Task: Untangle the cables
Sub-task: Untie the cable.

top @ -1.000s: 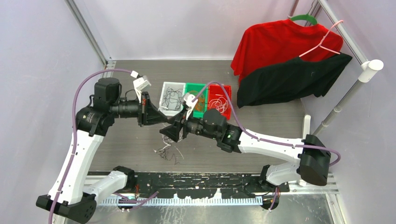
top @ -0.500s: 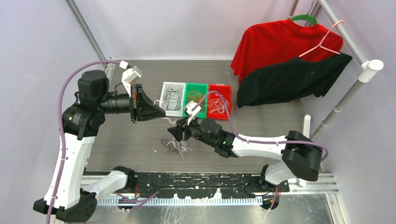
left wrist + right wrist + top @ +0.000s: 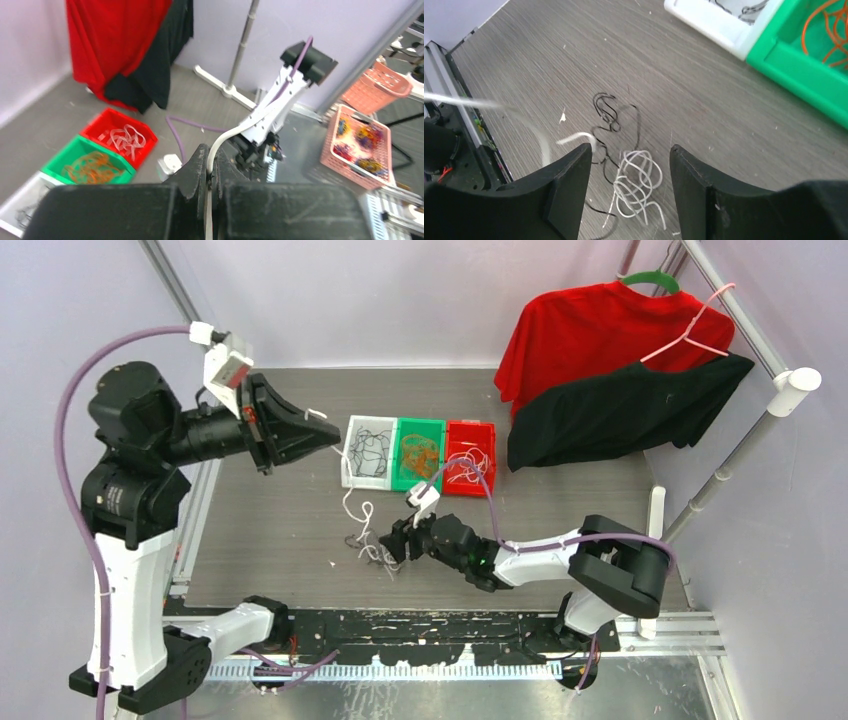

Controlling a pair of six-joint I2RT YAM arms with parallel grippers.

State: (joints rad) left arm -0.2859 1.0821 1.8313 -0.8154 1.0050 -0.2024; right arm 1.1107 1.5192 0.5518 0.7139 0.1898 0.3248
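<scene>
A small tangle of white cables (image 3: 378, 552) and black cables (image 3: 356, 540) lies on the grey table (image 3: 270, 530). My left gripper (image 3: 338, 437) is raised at the left and shut on one white cable (image 3: 350, 498), which hangs from it down to the tangle. The left wrist view shows that cable pinched between the jaws of the left gripper (image 3: 210, 161). My right gripper (image 3: 393, 538) is low beside the tangle. In the right wrist view it (image 3: 630, 150) is open, with a white coil (image 3: 636, 185) and a black cable (image 3: 614, 120) lying between its fingers, untouched.
Three bins stand at the back: a white bin (image 3: 352, 430) with black cables, a green bin (image 3: 402, 480) with orange cables, a red bin (image 3: 488, 430) with white cables. Red and black shirts (image 3: 610, 370) hang on a rack at the back right. A pink basket (image 3: 365, 145) stands off the table.
My left gripper has risen, drawing a white cable up out of the tangle. My right gripper has moved down toward the near edge, over the tangle.
</scene>
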